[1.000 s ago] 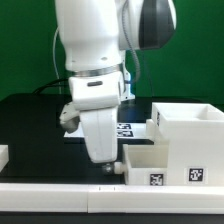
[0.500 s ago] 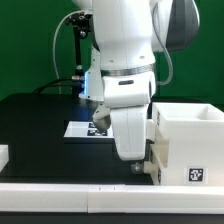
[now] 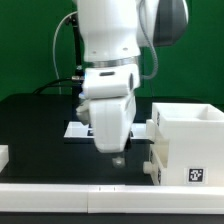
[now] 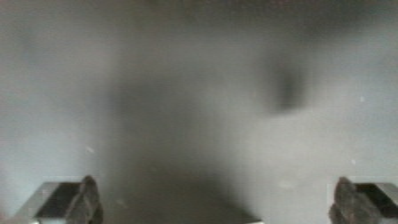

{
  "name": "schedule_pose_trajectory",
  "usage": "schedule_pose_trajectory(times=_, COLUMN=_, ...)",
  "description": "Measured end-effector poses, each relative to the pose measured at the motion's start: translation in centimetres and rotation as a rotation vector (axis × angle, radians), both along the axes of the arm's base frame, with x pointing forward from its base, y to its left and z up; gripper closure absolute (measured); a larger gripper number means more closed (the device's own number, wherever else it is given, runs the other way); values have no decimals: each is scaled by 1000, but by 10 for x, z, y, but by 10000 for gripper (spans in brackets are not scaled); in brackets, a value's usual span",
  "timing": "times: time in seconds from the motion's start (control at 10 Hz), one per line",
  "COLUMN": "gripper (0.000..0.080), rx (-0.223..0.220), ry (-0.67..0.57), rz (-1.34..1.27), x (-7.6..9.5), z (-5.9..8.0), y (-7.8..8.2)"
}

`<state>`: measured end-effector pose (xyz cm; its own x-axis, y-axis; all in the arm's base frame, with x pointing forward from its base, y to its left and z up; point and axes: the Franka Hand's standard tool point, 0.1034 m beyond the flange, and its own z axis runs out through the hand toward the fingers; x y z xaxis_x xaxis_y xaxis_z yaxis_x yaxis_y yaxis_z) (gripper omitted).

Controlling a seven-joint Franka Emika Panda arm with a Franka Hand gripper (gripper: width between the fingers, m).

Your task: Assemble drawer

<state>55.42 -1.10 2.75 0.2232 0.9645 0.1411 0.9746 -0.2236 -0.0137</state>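
Note:
The drawer's white boxy housing [image 3: 186,120] stands at the exterior view's right. The small white tray is shut inside it, with only its knob showing. My gripper [image 3: 118,156] points down just off the tray's knob, close above the table. In the wrist view the gripper [image 4: 219,200] is open, its two fingers [image 4: 68,200] stand far apart, and only a blurred grey-white surface shows between them. Nothing is held.
The marker board [image 3: 76,130] lies on the black table behind the arm. A small white part [image 3: 3,155] sits at the exterior view's far left edge. A white ledge [image 3: 60,185] runs along the table's front.
The arm swung to the exterior view's right, then back left and slightly up. The tray now sits further right, shut inside the housing.

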Motion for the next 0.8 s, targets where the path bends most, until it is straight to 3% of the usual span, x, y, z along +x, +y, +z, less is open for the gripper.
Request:
schedule_pose_trajectory(times=0.6, gripper=151, rx=2, ry=6, rz=1, x=-2, z=-4, y=1)
schedule_pose_trajectory(times=0.8, gripper=151, rx=-12, ry=-12, rz=-64, x=-11, z=6, y=-7)
